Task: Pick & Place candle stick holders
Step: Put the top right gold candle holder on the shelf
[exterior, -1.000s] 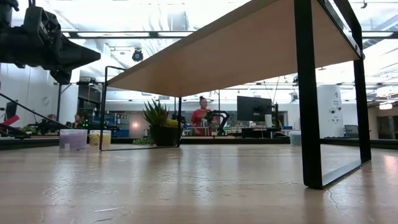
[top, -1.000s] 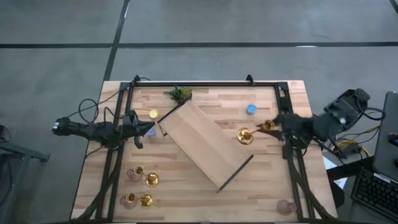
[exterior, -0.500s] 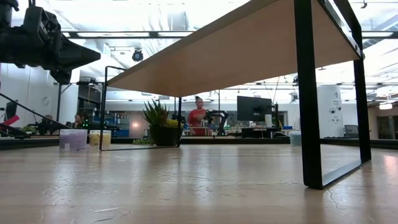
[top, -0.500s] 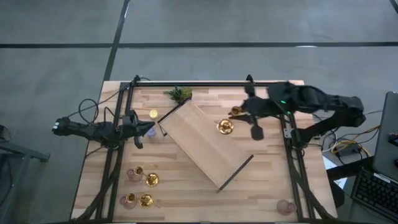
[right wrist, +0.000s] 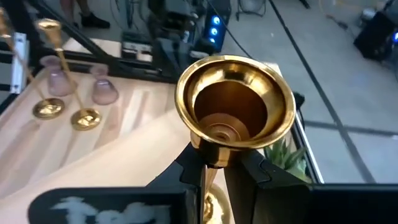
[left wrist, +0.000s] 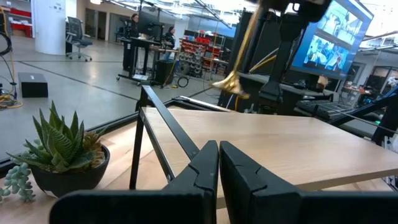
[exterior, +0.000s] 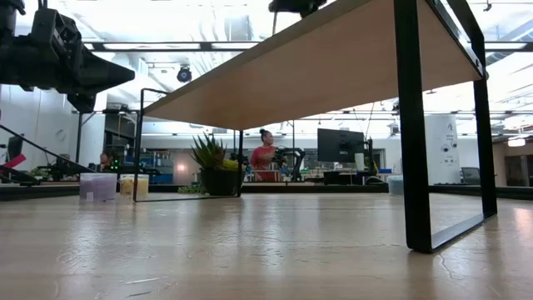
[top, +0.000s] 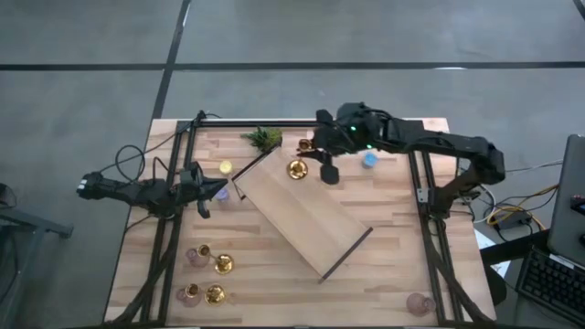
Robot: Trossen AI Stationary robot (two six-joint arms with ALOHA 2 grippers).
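1. Since a second ago the right gripper point(top: 311, 155) has swung from the right edge of the pale wooden surface point(top: 393, 265) to the far middle, carrying the shiny gold metal candlestick point(top: 298, 168) with it; the left arm has not shifted.
2. Right gripper now hangs over the far end of the slanted light-wood shelf board with black metal legs point(top: 302, 212), its fingers clamped on the slim stem of that candlestick just under the flared cup; the wrist view looks straight down into the cup point(right wrist: 235, 112).
3. From the left wrist view the held candlestick point(left wrist: 235, 74) hangs clear above the board, round base lowest and tilted, not touching the wood.
4. Left gripper point(top: 218, 190) waits at the left side of the surface near the board's corner; its dark fingers point(left wrist: 205, 171) are pressed together with nothing between them.
5. Two more gold candlesticks point(top: 222, 264) and two squat pinkish glass cups point(top: 196, 257) sit grouped at the near left corner; a third pinkish cup point(top: 420, 302) stands alone at the near right corner.
6. A green plant sprig in a dark pot point(top: 263, 138), a yellow tealight disc point(top: 225, 167) and a blue tealight disc point(top: 368, 161) lie along the far side.
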